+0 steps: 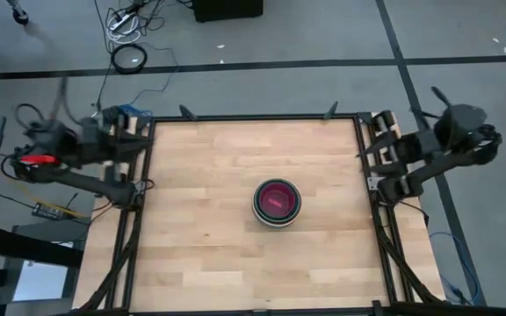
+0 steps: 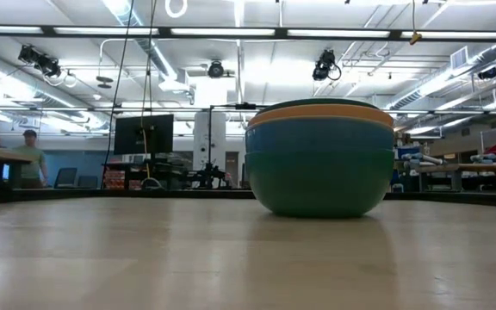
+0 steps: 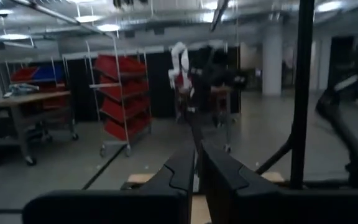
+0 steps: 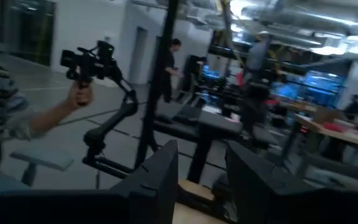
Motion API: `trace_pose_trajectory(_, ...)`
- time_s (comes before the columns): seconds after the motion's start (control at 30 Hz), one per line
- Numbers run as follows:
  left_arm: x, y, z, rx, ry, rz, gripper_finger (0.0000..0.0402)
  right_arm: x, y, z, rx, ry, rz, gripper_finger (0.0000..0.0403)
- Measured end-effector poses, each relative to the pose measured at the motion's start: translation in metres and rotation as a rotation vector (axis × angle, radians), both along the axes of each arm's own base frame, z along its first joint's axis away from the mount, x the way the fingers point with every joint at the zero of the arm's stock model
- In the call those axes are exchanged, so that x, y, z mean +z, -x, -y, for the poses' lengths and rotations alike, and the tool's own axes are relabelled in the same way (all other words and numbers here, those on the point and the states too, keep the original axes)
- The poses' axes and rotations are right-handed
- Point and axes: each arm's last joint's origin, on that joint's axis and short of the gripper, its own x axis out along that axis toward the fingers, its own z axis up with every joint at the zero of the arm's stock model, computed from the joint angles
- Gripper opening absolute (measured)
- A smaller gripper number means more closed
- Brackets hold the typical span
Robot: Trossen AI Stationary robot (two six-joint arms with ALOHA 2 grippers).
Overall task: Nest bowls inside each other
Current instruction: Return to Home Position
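The left gripper (image 3: 197, 154) hangs off the left edge of the table (image 1: 209, 254), folded back on its arm. Its two fingers (image 3: 179, 171) stand close together with only a thin slit between them and nothing in it. The right gripper (image 4: 201, 154) is folded back the same way off the right edge, its fingers (image 4: 157, 171) spread apart with an empty gap. The stack of bowls (image 1: 277, 202) sits on the bare wood about midway between the two grippers and well apart from both, a little nearer the right one. From above, a pink bowl (image 1: 277, 198) lies innermost, ringed by dark green rims with a pale outermost edge. From table height the stack (image 2: 319, 159) stands upright, with a teal bowl (image 2: 319, 191) at the bottom and blue and orange rims banded above it. Ahead of the right gripper, out in the room, a person's hand (image 4: 79, 93) in a striped sleeve holds the handle at the end of a black jointed robot arm.
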Motion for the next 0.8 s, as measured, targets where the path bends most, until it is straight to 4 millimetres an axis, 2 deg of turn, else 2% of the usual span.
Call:
trace_pose_trajectory(0.13,-0.001,0.038,-0.007,-0.010,0.057,0.073,0.0037,-0.006,0.023,0.009,-0.047,-0.009,0.005,0.0122)
trace_pose_trajectory(0.2,-0.005,0.051,-0.009,-0.014,0.075,0.082,0.0037,-0.008,0.031,0.011,-0.051,-0.009,0.026,0.0122)
trace_pose_trajectory(0.4,-0.014,0.064,-0.013,0.032,0.047,0.051,0.0037,-0.019,0.038,0.015,-0.113,0.028,0.022,0.0123)
trace_pose_trajectory(0.6,-0.028,0.082,-0.017,0.065,0.078,0.023,0.0037,-0.034,0.057,0.022,-0.155,-0.003,0.027,0.0122)
trace_pose_trajectory(0.7,-0.039,0.086,-0.017,0.061,0.094,0.024,0.0037,-0.050,0.063,0.024,-0.167,-0.017,0.028,0.0123)
trace_pose_trajectory(0.8,-0.058,0.082,-0.017,0.054,0.108,0.006,0.0037,-0.070,0.062,0.024,-0.165,-0.030,0.065,0.0122)
